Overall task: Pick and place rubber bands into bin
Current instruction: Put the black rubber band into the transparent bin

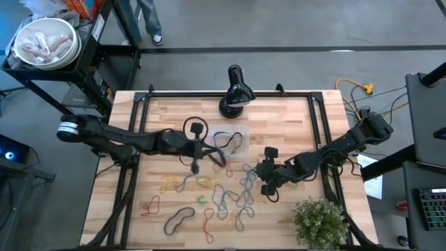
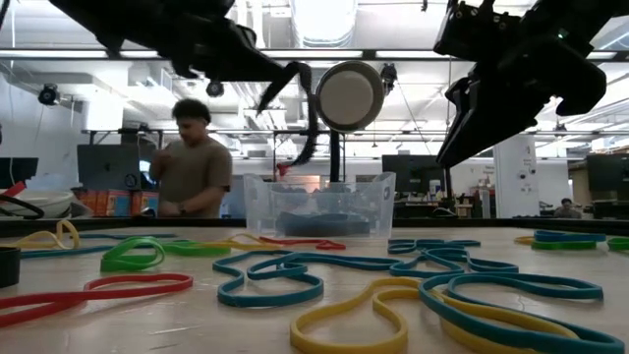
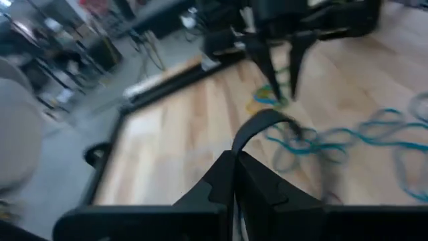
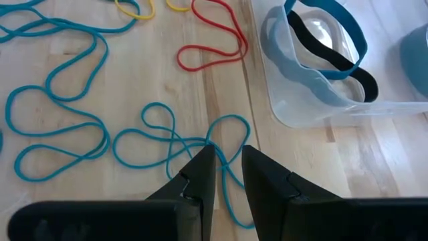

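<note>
Thin, floppy rubber bands in blue, red, yellow, green and black lie in loose curls and figure-eights across the pale, straight-grained wooden table. Most of them spread on the near side of both grippers; from table height they read as flat ribbons of blue, yellow, green and red.

Beyond them stands the small clear plastic bin, a rectangular tray with rounded corners and glossy walls. It lies between the two grippers, just ahead of the right one, and already holds a blue band and a black band looped against its wall. A red band and a tangle of blue ones lie beside it on the wood.

The right gripper hangs just above a crossed blue band, its two dark, angular fingers nearly together with only a narrow gap and nothing between them.

The left gripper sits raised at the bin's other side. Its dark fingers are pressed together, and a thin dark curved strip, seemingly a band, arches out from their tips in its wrist view.

Behind the bin a black lamp with a round head stands at the table's far edge. A small green leafy plant sits at the near right corner. A person stands in the room beyond.
</note>
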{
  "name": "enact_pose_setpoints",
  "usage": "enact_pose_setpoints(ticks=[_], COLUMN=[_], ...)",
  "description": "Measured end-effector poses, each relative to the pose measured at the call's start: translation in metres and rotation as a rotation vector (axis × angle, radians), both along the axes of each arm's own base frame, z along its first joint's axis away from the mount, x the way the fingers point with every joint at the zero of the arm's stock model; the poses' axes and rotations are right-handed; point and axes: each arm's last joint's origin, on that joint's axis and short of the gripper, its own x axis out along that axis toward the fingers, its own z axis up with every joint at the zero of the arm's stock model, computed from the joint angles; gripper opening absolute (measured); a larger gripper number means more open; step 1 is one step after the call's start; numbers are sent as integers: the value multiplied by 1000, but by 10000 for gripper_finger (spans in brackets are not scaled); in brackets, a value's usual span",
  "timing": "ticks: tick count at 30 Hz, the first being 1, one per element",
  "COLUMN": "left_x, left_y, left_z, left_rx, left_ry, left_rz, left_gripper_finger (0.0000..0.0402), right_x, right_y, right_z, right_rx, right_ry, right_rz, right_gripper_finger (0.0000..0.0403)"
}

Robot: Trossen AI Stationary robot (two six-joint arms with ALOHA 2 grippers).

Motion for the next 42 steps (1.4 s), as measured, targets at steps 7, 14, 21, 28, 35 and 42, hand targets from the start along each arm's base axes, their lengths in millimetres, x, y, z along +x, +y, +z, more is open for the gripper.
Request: enact_pose_setpoints(ticks=[7, 14, 21, 28, 35, 42], left_x=[19, 32, 38, 38, 38, 37], left_y=[4, 14, 19, 22, 24, 26], left_z=[-6, -23, -36, -35, -35, -38], left_rx=[77, 111, 119, 131, 140, 82], left_ry=[-95, -57, -8, -9, -8, 9], left_rz=[87, 181, 206, 263, 306, 325], left_gripper_finger=[0, 0, 0, 0, 6, 61], right_x=[0, 0, 0, 0, 1, 1], right_y=[0, 0, 0, 0, 0, 1], right_z=[0, 0, 0, 0, 1, 1], right_rx=[1, 1, -2, -3, 1, 5], right_ry=[-1, -3, -1, -1, -10, -17], right_rz=[0, 0, 3, 5, 5, 3], right_gripper_finger=[68, 68, 68, 68, 68, 68])
